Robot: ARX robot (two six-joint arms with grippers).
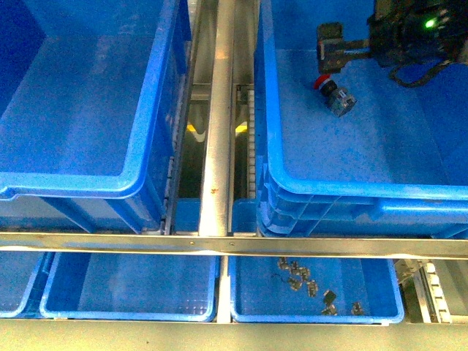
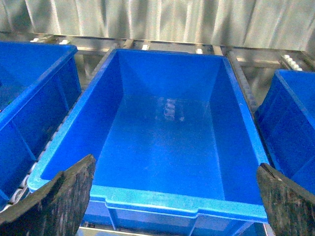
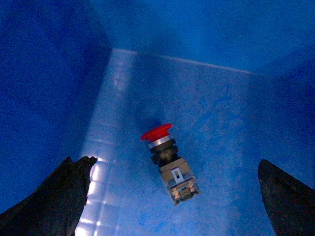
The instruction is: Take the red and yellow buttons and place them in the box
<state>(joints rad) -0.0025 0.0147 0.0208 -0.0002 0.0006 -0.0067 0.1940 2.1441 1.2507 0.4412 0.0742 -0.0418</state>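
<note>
I see one red push-button (image 1: 333,93) lying sideways on the right blue bin's (image 1: 365,186) floor, beneath my right gripper (image 3: 170,164), jaws wide apart; left gripper (image 2: 175,162), likewise spread, faces the second blue bin (image 2: 162,196); one metal rail (image 1: 219,110) separates the two bins.

Right gripper fingers (image 3: 59,196): matt black, rough-grained.
Push-button (image 3: 170,160) between them: red cap, silver collar, black neck, pale grey block.
Bin (image 1: 351,189) under them: bright blue, floor finely speckled with pale scuffs.
Left gripper fingers (image 2: 64,196): black, flecked grey.
Empty bin (image 2: 147,196) ahead of them: bright blue, plain glossy floor.
Rail (image 1: 219,110): dull silver.
Clips (image 1: 303,281): silver-grey.
Shallow tray (image 1: 387,311) holding them: blue.
</note>
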